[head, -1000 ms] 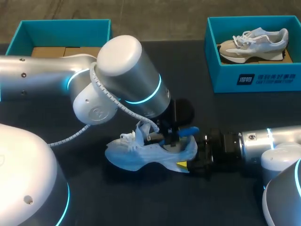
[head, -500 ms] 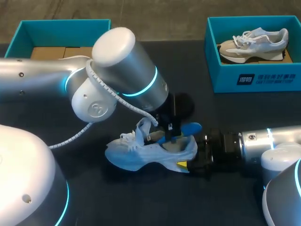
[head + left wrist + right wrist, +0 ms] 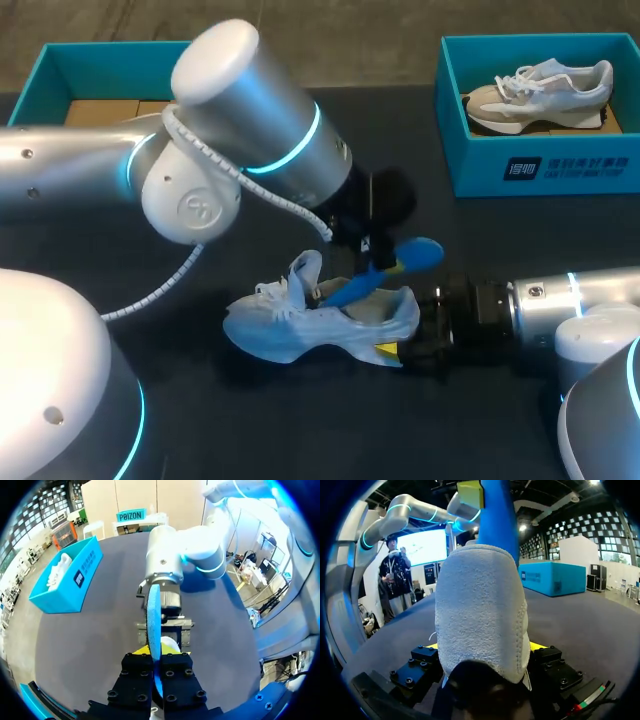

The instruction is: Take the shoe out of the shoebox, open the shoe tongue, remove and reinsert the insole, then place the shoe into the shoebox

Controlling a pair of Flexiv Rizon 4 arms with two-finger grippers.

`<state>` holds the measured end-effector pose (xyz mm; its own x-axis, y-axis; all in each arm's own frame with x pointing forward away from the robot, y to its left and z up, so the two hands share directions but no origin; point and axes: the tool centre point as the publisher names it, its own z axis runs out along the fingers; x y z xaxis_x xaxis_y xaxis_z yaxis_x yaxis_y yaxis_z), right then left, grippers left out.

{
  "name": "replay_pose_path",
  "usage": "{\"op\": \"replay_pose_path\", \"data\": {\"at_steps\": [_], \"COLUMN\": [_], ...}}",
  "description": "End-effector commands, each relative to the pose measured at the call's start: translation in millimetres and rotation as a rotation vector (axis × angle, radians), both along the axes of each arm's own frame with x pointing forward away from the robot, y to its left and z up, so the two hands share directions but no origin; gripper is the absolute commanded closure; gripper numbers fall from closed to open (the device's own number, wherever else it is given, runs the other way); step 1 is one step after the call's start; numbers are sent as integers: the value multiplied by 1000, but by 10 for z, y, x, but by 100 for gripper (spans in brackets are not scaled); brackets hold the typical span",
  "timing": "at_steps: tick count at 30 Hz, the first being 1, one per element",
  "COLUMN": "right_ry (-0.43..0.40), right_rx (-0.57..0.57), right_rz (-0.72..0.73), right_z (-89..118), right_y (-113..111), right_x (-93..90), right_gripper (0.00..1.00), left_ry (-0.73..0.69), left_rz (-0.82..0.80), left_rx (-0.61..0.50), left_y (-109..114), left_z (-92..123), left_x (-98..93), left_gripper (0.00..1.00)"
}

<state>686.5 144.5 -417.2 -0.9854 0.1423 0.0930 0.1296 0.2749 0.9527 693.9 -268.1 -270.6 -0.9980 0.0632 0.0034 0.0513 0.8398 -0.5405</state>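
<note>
Blue insole (image 3: pixel 388 268) lower end hidden inside shoe (image 3: pixel 300 328), left tool (image 3: pixel 372 252) clenched on it, right tool (image 3: pixel 402 350) clamping shoe heel, shoebox (image 3: pixel 540 165) at 1 o'clock holding second shoe (image 3: pixel 540 95).

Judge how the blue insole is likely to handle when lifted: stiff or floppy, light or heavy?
Probably light: the insole looks thin edge-on in the left hand. Likely bendable but springy: its free end juts out without drooping. It may drag inside the shoe; the right hand clamping the heel should help.

On table (image 3: pixel 250 425) centre, shoe (image 3: pixel 320 328), insole (image 3: pixel 385 268) half out of it; left shoebox (image 3: pixel 130 52), right shoebox (image 3: pixel 540 165) behind.
</note>
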Motion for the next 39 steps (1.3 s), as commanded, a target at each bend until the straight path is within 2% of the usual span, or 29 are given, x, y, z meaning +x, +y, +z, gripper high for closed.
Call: {"op": "replay_pose_path", "data": {"at_steps": [1,5,11,26,33,39], "right_ry": [1,1,1,1,1,1], "right_rx": [-5,-5,-5,-5,-5,-5], "right_rz": [0,0,0,0,0,0], "right_z": [-1,-1,-1,-1,-1,-1], "right_y": [16,16,16,16,16,16], "right_x": [-12,-12,-12,-12,-12,-12], "right_gripper": [100,100,100,100,100,100], "left_ry": [7,40,116,233,209,209], "left_rz": [-7,1,3,-6,36,36], "left_rx": [8,-15,-107,-237,-277,-277], "left_y": [13,25,118,253,364,364], "left_z": [212,400,689,1392,1789,1789], "left_x": [-18,-57,-148,-445,-559,-559], "left_gripper": [100,100,100,100,100,100]}}
